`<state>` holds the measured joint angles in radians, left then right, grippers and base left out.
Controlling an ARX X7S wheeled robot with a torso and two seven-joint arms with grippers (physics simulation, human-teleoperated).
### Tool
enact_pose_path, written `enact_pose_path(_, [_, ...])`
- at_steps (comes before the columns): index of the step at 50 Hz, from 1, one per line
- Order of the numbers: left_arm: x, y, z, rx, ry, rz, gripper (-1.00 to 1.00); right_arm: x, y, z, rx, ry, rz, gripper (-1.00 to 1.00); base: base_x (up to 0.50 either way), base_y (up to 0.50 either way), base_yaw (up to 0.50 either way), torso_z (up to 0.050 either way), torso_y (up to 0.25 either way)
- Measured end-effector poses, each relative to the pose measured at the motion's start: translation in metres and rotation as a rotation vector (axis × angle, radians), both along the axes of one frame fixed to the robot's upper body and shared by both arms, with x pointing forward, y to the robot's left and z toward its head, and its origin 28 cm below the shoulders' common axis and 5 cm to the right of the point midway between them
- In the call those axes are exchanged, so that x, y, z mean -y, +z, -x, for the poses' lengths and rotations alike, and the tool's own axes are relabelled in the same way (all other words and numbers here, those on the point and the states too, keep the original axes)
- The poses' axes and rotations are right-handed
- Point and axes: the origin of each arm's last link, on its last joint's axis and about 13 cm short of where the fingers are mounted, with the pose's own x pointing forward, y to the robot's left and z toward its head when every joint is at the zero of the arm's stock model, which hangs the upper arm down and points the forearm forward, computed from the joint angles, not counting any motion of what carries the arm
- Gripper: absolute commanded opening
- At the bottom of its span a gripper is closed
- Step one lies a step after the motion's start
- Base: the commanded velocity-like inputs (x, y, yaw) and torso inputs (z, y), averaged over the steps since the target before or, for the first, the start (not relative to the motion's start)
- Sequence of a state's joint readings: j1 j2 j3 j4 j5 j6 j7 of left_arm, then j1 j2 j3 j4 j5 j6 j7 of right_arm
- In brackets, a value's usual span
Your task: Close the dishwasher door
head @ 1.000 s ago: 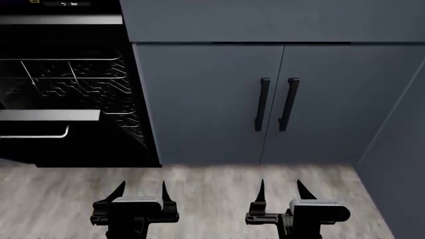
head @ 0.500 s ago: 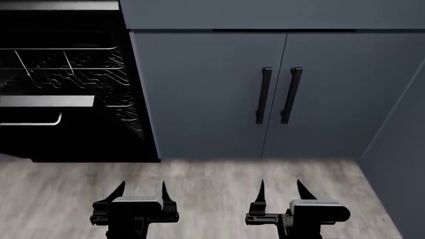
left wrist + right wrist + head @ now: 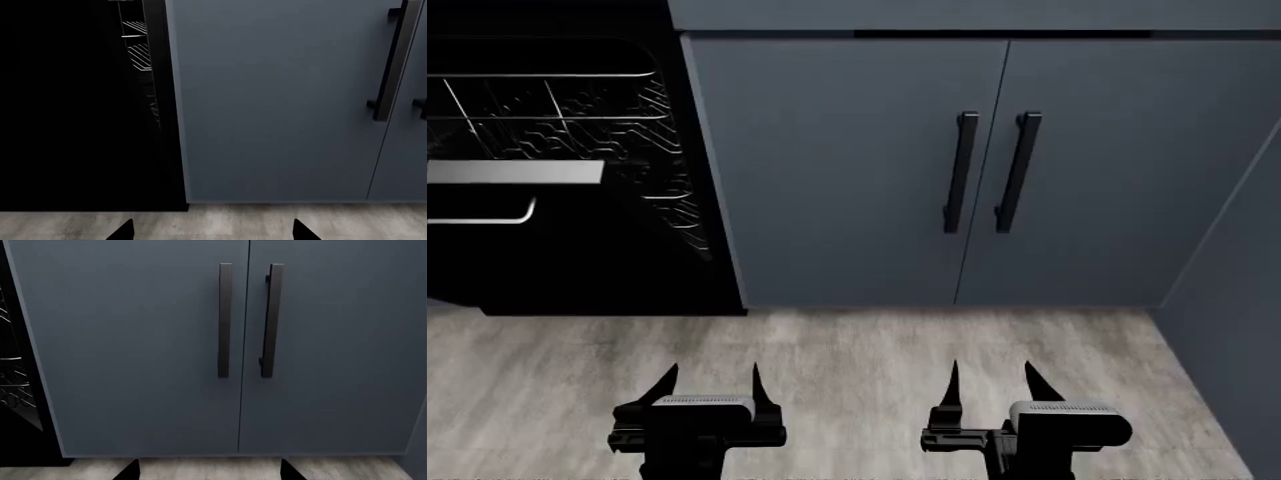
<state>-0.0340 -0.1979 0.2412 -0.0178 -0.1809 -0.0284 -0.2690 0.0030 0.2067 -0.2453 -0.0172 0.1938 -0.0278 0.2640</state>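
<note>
Head view: dishwasher door (image 3: 507, 255) at far left, hanging open, glossy black, silver bar handle (image 3: 487, 215) along its edge; wire rack (image 3: 554, 105) visible in the cavity above. Grey-blue cabinet doors (image 3: 841, 170) to its right, with two black vertical handles (image 3: 961, 172) side by side. Wood-look floor (image 3: 827, 360) in front, bare between cabinets and arms. Left gripper (image 3: 710, 378) and right gripper (image 3: 989, 376) low in frame, both with fingers spread apart, holding nothing. Door ahead and to the left of the left gripper, well apart; farther still from the right gripper, which faces the cabinet handles.

Left wrist view: black dishwasher expanse (image 3: 80, 115) filling one side, door surface not separable from the cavity here; strip of rack wire (image 3: 137, 50) at its edge beside the cabinet face (image 3: 273, 100). Only two dark fingertips (image 3: 123, 231) showing, set wide.

Right wrist view: mostly cabinet doors (image 3: 133, 355) and both handles (image 3: 225, 320); sliver of rack (image 3: 13, 385) at the frame's edge, door itself not seen. Fingertips (image 3: 130, 471) apart.
</note>
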Motion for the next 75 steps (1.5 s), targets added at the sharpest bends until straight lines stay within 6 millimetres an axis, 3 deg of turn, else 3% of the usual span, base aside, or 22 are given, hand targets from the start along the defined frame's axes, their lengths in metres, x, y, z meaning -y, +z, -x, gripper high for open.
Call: enact_pose_path(75, [0.0002,0.0002,0.0009,0.005,-0.010,0.003,1.00,-0.0009,-0.0002,0.0000,-0.006,0.005,0.018,1.00,0.00,0.00,0.00,-0.050,0.000])
